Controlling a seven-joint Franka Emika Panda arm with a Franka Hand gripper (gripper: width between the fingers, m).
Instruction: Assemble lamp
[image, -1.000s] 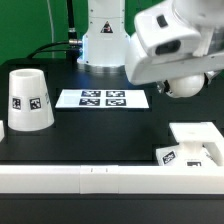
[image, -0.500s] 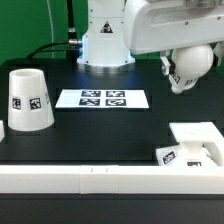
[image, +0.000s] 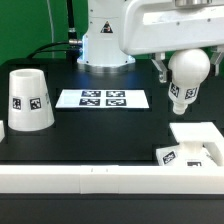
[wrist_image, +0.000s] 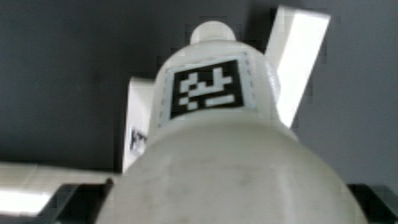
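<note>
Scanning from the exterior view's left: shade (image: 28, 98) upright on the black table (image: 100, 130), wide end down, tag outward. Then marker board (image: 102, 98), flat at mid-table. Further right, bulb (image: 187, 84) held aloft, round head up, tagged neck pointing down. Clamped around the head, gripper (image: 186, 64), dark fingers (wrist_image: 64, 200) seemingly pressed against both sides. Lower right, base (image: 198, 138) lying beside the white rail (image: 90, 178).
</note>
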